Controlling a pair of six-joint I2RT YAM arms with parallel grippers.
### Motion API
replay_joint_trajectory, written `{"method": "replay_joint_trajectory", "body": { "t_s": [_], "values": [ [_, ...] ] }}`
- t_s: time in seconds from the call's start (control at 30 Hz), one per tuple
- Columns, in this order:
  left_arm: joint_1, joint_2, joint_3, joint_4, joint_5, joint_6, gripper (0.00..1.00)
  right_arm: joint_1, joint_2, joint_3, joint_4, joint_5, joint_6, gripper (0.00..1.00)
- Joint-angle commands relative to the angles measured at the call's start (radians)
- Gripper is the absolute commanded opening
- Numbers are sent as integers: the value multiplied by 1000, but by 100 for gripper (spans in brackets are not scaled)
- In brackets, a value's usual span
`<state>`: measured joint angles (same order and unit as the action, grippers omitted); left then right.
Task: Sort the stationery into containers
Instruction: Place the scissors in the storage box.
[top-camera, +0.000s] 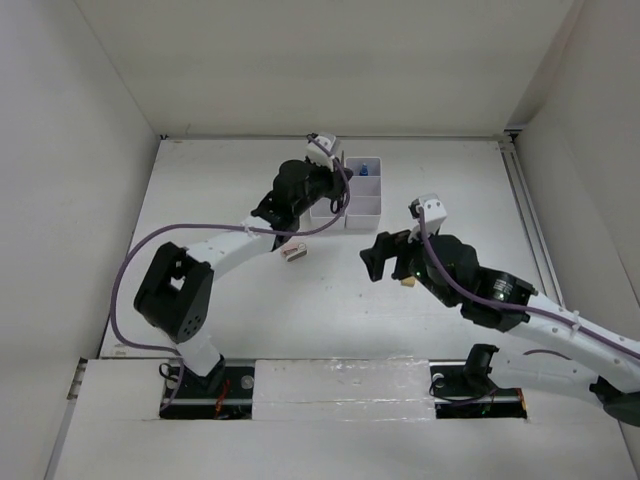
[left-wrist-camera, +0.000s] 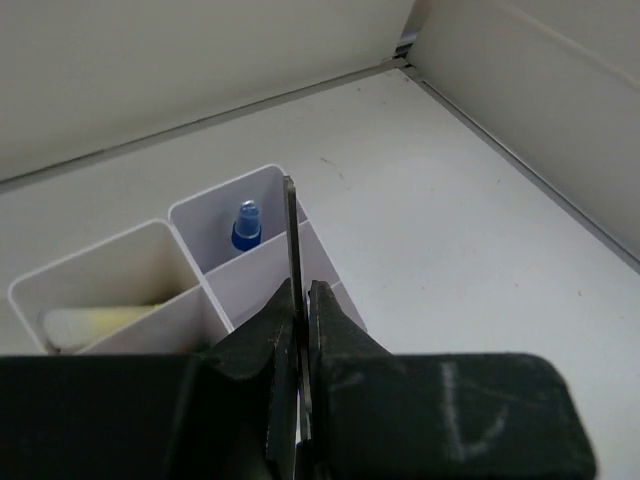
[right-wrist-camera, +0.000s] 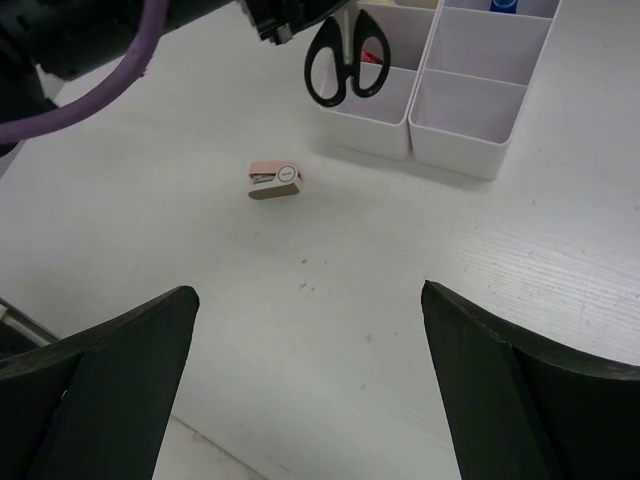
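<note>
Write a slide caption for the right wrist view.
Open right end effector faces a small pink item; black-handled scissors above white compartments.

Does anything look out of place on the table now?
Yes. A small pink and tan item lies alone on the table, outside the white containers. The scissors hang from the shut left tool at the containers, not yet released.

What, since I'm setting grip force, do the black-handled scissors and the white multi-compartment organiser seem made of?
The black-handled scissors: handle loops look like smooth, slightly shiny black plastic, rounded like a moulding; the thin grey blade looks like metal, though seen only edge-on. The white multi-compartment organiser: thin, even, faintly glossy walls suggest moulded plastic.
</note>
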<state>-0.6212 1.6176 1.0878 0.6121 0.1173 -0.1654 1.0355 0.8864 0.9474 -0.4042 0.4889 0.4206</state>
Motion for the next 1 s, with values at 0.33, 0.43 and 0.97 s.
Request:
{"method": "replay_joint_trajectory", "body": {
  "t_s": [0.33,0.43,0.97],
  "values": [
    [60,136,236,-29,173,5,0,6,-46,-32,-13,48,-9,100],
    [60,175,265,-29,280,-8,0,6,-69,-32,-1,59,3,100],
    [81,364,494,35,519,93,0,6,-132,-22,-15,60,-51,100]
  ]
}}
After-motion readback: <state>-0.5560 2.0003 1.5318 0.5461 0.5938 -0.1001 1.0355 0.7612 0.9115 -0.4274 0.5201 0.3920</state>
